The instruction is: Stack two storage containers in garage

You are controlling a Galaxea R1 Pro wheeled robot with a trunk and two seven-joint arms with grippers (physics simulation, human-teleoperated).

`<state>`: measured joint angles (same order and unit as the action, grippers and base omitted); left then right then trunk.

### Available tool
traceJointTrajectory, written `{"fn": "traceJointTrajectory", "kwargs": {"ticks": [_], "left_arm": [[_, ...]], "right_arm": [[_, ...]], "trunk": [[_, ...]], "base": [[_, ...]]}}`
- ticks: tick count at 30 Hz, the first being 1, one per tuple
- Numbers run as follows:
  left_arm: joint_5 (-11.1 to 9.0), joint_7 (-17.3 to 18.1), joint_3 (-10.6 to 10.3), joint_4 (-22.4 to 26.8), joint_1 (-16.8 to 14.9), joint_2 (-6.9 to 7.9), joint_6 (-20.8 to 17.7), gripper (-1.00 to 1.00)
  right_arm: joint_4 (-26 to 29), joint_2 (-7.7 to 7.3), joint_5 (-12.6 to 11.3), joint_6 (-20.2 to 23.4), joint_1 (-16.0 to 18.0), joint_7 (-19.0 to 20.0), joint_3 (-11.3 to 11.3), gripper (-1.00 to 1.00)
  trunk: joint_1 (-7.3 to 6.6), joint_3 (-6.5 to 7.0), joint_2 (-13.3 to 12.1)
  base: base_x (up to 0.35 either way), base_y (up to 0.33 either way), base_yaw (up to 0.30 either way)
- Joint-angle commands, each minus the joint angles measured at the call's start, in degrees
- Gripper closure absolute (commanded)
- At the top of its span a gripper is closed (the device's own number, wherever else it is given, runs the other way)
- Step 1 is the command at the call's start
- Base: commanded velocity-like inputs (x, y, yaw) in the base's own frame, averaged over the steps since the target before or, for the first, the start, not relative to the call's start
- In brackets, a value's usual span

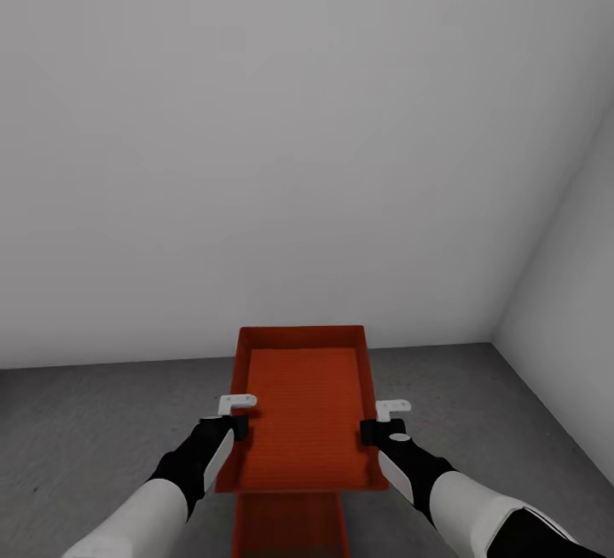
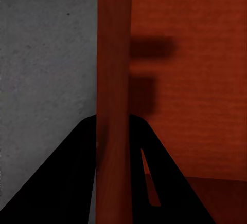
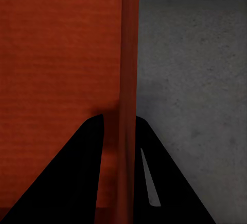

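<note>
I hold one orange-red storage container (image 1: 307, 404) level in front of me over the garage's dark grey floor (image 1: 102, 421). My left gripper (image 1: 234, 421) is shut on its left side wall and my right gripper (image 1: 379, 426) on its right side wall. In the left wrist view the black fingers (image 2: 67, 183) straddle the thin wall (image 2: 113, 54), and in the right wrist view the fingers (image 3: 77, 183) clamp the other wall (image 3: 128, 54). Directly beneath, the second storage container (image 1: 290, 528) peeks out lower down, mostly hidden by the held one.
A plain pale grey wall (image 1: 256, 157) stands close ahead and a second wall (image 1: 571, 285) closes the right side, meeting in a corner. Concrete floor spreads to the left and right of the containers.
</note>
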<state>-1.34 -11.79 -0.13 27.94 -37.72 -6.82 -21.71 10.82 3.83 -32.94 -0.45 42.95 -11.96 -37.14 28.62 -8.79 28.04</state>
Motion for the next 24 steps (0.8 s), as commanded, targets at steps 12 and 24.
{"fn": "traceJointTrajectory", "kwargs": {"ticks": [12, 24], "left_arm": [[0.82, -0.52, -0.22, -0.52, 0.01, 0.41, -0.53, 1.00], [0.82, -0.52, -0.22, -0.52, 0.01, 0.41, -0.53, 1.00]], "right_arm": [[0.17, -1.28, 0.86, -0.16, 0.12, -1.40, 1.90, 1.00], [0.17, -1.37, 0.86, -0.16, 0.12, -1.40, 1.89, 1.00]], "trunk": [[0.03, -0.10, 0.11], [0.03, -0.10, 0.11]], "base": [[0.000, 0.001, 0.079], [0.000, 0.000, 0.130]]}}
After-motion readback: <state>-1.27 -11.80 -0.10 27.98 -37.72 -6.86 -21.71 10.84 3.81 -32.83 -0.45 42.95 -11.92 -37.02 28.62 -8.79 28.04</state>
